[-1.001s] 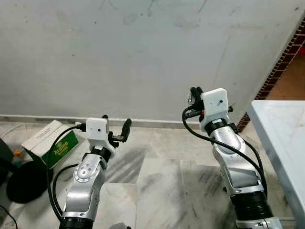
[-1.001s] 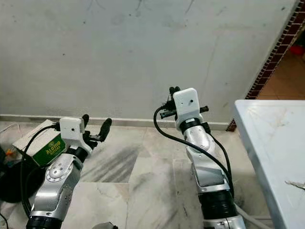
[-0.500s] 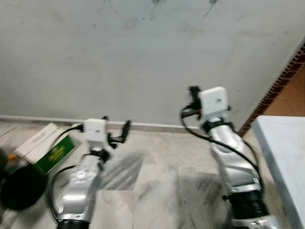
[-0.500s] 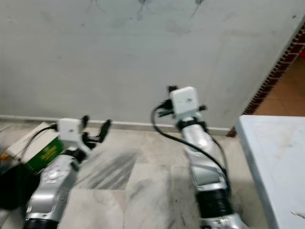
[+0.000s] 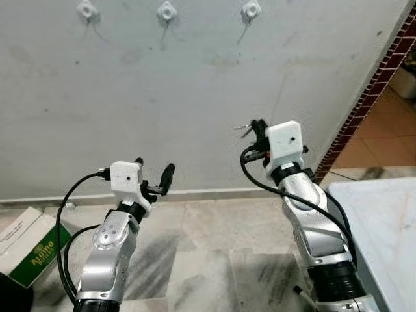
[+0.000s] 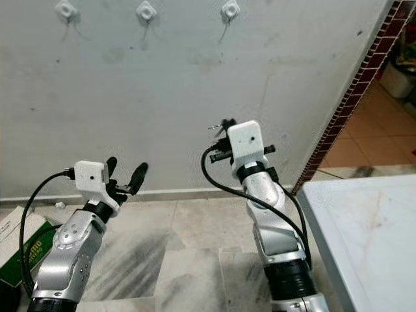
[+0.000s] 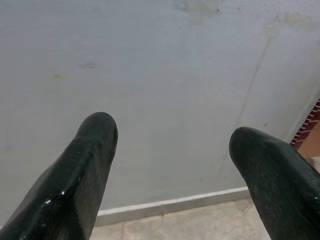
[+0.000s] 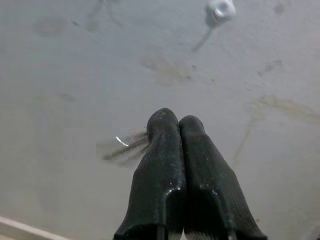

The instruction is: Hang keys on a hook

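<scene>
Right wrist view shows the right gripper (image 8: 172, 125) with jaws pinched on the keys (image 8: 122, 145), well below the hook (image 8: 220, 9). Light, stiff and dangly, they seem best held by the ring. Left gripper (image 5: 153, 177) jaws spread, empty.

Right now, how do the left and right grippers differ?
The left gripper is open and holds nothing; the right gripper is pressed shut on the keys. The left sits lower, near the skirting; the right is raised higher, below the rightmost hook. Both point at the wall.
</scene>
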